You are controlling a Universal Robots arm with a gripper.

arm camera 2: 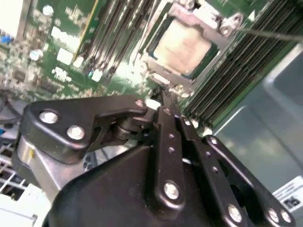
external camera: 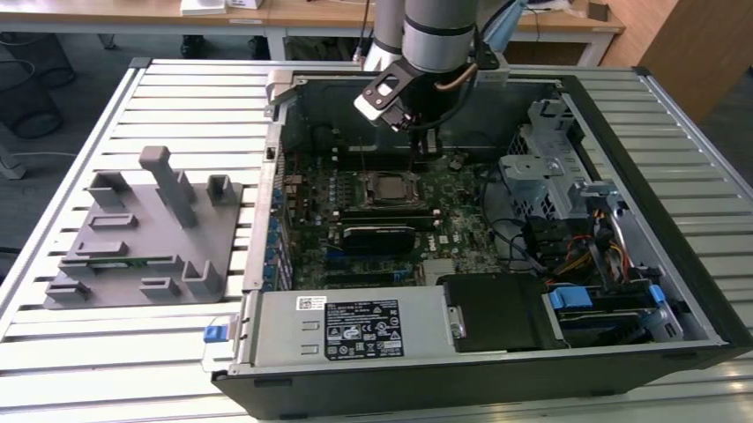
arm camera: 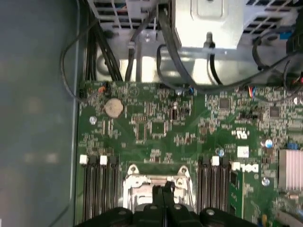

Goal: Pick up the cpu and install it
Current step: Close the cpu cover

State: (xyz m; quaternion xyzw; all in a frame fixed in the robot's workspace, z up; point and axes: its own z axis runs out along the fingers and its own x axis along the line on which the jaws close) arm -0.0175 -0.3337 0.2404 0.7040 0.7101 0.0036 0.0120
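The cpu (external camera: 389, 187) lies flat in the silver metal socket frame on the motherboard (external camera: 459, 216) inside the open computer case, its silver top facing up. In the second wrist view the cpu (arm camera 2: 182, 45) sits a little beyond the fingertips, apart from them. My gripper (external camera: 415, 132) hangs over the board just behind the socket, toward the back of the case. Its black fingers (arm camera 2: 163, 123) are pressed together and hold nothing, so the gripper (arm camera: 163, 190) is shut. In the first wrist view the fingers cover part of the socket frame (arm camera: 135, 182).
A grey moulded fixture tray (external camera: 141, 238) rests on the slatted table at the exterior view's left. Inside the case are the power supply (external camera: 347, 328), a metal drive cage (external camera: 553, 167) with cables, and memory slots (arm camera: 99, 184) on both sides of the socket.
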